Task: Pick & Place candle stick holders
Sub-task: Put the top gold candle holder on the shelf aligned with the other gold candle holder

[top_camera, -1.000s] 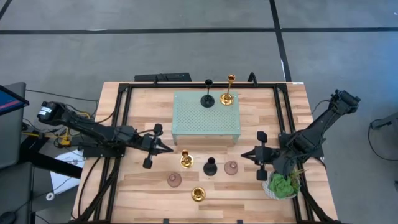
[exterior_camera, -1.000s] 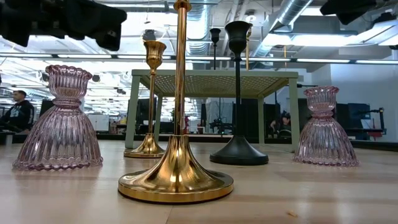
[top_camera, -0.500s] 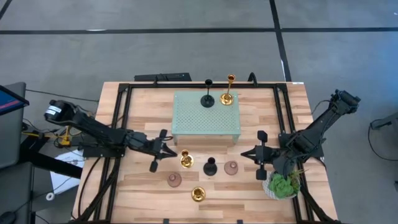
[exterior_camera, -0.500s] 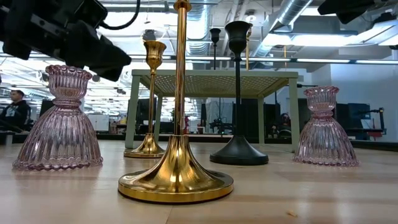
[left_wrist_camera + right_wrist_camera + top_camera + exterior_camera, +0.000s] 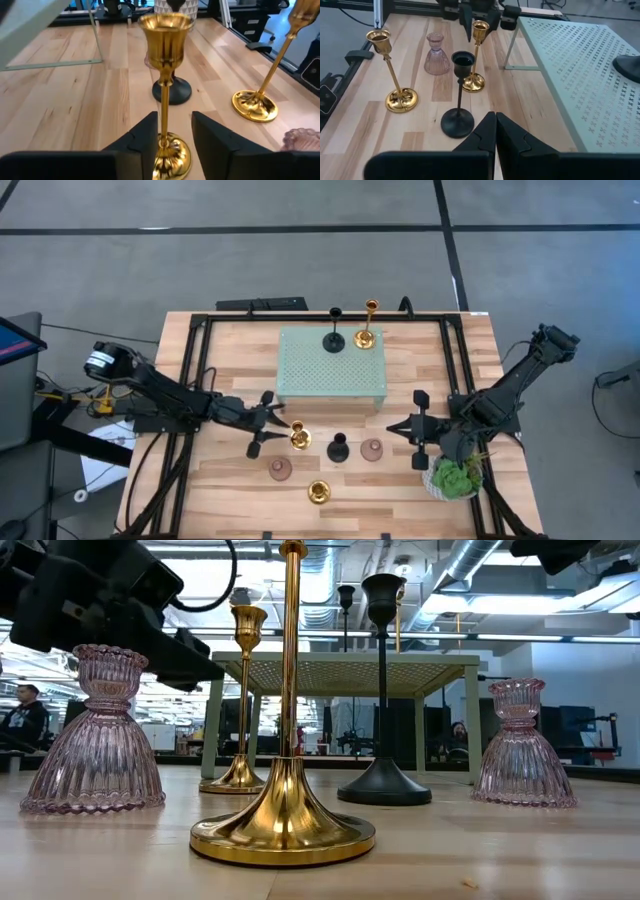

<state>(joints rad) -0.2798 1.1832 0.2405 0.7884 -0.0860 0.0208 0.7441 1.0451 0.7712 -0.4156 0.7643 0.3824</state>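
**Left gripper open just short of gold holder stem; right arm parked**

I find the left gripper [image 5: 275,424] at the gold holder [image 5: 300,436] that stands just in front of the green perforated stand [image 5: 332,366], toward that stand's left corner. In the left wrist view its two fingers [image 5: 142,137] are spread, just short of the slim stem and well above the base [image 5: 170,159], with a gap visible on both sides. I see no contact between pads and stem.

The right gripper [image 5: 412,429] sits at the right of the table, just beside the potted plant [image 5: 458,479]. In its wrist view the fingertips [image 5: 486,131] meet with nothing between them.

Holder positions as I read them from above:
- A black holder [image 5: 338,447] stands just right of the gold one at the left gripper.
- A pink holder [image 5: 372,449] stands right of that black one, between it and the right gripper.
- A second pink holder [image 5: 280,469] stands nearer the front edge, left of centre.
- A second gold holder [image 5: 319,492] stands closest to the front edge.
- On the green stand, a black holder [image 5: 334,341] and a gold holder [image 5: 365,338] stand side by side near its rear edge.

All seven are upright on the wooden table [image 5: 230,350] or the stand.
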